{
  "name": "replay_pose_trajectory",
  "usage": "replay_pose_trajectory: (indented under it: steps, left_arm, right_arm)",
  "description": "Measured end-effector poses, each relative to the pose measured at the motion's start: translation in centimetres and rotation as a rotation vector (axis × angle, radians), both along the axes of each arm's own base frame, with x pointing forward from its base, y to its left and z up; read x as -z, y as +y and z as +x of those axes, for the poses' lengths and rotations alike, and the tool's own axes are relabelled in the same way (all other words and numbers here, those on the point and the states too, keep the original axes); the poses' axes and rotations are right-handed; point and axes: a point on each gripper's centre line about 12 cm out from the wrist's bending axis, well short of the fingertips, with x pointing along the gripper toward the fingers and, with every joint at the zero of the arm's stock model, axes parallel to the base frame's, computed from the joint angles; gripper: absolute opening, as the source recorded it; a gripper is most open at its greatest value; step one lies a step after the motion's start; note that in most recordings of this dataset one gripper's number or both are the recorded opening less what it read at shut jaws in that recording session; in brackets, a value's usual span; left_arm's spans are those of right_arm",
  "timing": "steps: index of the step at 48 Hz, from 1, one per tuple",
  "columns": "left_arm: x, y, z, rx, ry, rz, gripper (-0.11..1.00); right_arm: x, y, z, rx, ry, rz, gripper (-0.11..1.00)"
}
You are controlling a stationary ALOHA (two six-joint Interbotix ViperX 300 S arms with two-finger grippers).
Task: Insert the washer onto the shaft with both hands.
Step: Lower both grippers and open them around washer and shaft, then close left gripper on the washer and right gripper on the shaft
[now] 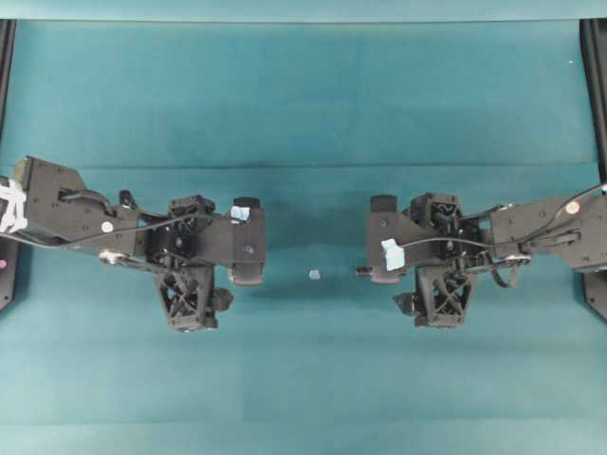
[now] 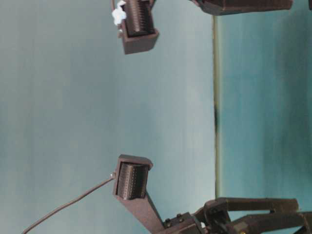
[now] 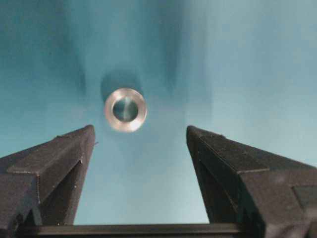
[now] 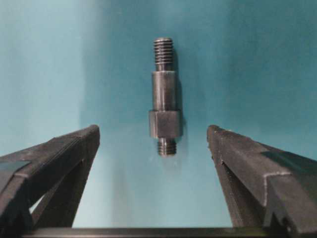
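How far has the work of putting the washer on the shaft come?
Nothing looks done yet. The small silvery metal ring lies on the teal cloth ahead of the open left pincer; the dark grey stepped metal rod lies ahead of the open right pincer. Neither is held. Left: grasp both, then join them.

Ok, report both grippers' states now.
Left gripper: open, empty, washer lying ahead.
Right gripper: open, empty, shaft lying ahead.

Teal table [image 1: 303,95]: washer [image 3: 125,109], shaft [image 4: 165,94], pale chip [image 1: 314,275].
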Motion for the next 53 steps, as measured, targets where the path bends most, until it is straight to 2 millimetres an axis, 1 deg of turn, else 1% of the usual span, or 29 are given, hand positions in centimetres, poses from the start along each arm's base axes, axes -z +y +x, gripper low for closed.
replay_pose_trajectory:
  steps: [8, 14, 33, 53]
  left_arm:
    - [1.0, 0.0, 0.2, 0.0, 0.009, 0.0, 0.81]
    - [1.3, 0.0, 0.3, -0.001, 0.012, 0.0, 0.81]
    - [1.5, 0.0, 0.4, 0.001, 0.009, 0.002, 0.81]
    - [1.7, 0.0, 0.4, -0.009, 0.014, -0.004, 0.81]
  right_arm:
    - [0.7, 0.0, 0.2, -0.001, 0.0, 0.001, 0.93]
    - [0.7, 0.0, 0.3, -0.001, -0.003, 0.001, 0.93]
    - [0.9, 0.0, 0.1, -0.002, -0.001, 0.0, 0.93]
    - [1.0, -1.0, 0.1, 0.028, 0.0, 0.0, 0.93]
